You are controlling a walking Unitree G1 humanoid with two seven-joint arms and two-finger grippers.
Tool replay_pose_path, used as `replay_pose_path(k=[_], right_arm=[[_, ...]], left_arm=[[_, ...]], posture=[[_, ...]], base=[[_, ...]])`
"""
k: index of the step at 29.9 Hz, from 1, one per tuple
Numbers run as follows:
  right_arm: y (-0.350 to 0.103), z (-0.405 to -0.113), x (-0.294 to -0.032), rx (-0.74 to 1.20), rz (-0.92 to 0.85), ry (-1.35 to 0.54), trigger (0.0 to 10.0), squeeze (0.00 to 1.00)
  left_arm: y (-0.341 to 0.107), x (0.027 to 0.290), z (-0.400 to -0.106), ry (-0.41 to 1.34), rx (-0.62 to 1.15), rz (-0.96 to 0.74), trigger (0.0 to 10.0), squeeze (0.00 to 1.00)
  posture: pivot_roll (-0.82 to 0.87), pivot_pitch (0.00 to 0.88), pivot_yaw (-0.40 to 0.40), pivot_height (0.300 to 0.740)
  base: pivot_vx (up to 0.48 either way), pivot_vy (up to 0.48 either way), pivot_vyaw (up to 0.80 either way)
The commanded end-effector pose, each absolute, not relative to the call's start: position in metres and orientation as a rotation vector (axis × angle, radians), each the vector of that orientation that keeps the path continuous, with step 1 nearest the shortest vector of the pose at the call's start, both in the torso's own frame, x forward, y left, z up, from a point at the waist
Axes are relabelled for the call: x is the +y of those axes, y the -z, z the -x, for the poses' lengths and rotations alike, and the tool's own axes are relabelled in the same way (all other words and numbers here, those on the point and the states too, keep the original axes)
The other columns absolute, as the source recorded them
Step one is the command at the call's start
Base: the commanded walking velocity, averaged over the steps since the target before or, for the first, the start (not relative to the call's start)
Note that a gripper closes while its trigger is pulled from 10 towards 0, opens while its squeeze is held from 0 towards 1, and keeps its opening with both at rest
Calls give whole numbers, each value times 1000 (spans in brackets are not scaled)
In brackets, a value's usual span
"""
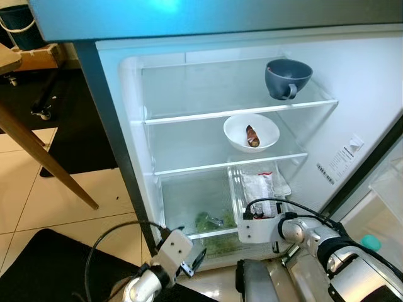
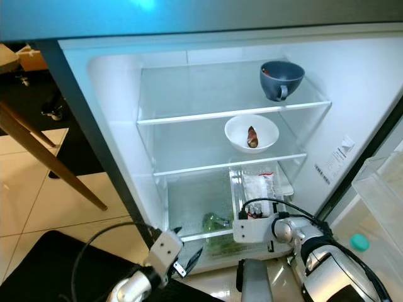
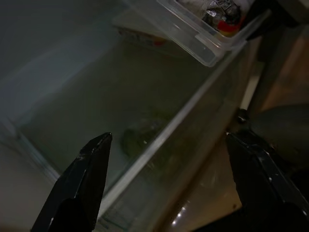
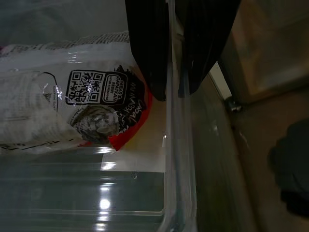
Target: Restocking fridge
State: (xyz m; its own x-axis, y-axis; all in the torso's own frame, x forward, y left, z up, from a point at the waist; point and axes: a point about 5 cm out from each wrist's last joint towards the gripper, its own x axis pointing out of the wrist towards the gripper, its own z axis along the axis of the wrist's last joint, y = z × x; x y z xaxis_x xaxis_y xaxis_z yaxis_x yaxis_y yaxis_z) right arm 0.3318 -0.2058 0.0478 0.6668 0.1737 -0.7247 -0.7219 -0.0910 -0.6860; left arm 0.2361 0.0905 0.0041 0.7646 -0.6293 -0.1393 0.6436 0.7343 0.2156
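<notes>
Right wrist view | right gripper pinched on clear container wall, snack packet just beside fingers | left gripper spread, idle near crisper | risk: thin rim slips, container tips off shelf

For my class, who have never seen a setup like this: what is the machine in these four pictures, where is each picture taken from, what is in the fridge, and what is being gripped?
This is a humanoid robot standing at an open fridge. Two pictures come from cameras in its head, looking down; the other two come from a camera on each wrist, looking along that hand's black fingers.

On the top glass shelf stands a dark blue cup. On the shelf below is a white bowl holding a small brown food item. Lower down is a clear plastic container with a food packet inside, and the bottom drawer holds leafy greens.

The right hand is shut on the container's rim. The left hand is open, holding nothing, in front of the drawer.
</notes>
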Motion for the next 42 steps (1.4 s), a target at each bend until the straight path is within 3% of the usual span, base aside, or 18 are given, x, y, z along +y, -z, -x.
replay_pose_path(k=[1,11,20,42], right_arm=[[-54,-336,-210,472,1521,-777,10000,0],[-76,-349,-221,468,1520,-692,10000,0],[-93,-357,-226,330,1653,-654,10000,0],[-119,-372,-231,363,1678,-565,10000,0]], left_arm=[[-2,97,-230,718,58,-283,10000,0],[-3,95,-219,743,49,-280,10000,0],[-6,95,-208,773,41,-285,10000,0],[-30,107,-208,774,3,-315,10000,0]], posture=[[-24,207,-6,384],[-18,265,1,384],[3,319,12,384],[50,390,42,384]], base=[[0,0,0],[0,0,0],[0,0,0],[0,0,0]])
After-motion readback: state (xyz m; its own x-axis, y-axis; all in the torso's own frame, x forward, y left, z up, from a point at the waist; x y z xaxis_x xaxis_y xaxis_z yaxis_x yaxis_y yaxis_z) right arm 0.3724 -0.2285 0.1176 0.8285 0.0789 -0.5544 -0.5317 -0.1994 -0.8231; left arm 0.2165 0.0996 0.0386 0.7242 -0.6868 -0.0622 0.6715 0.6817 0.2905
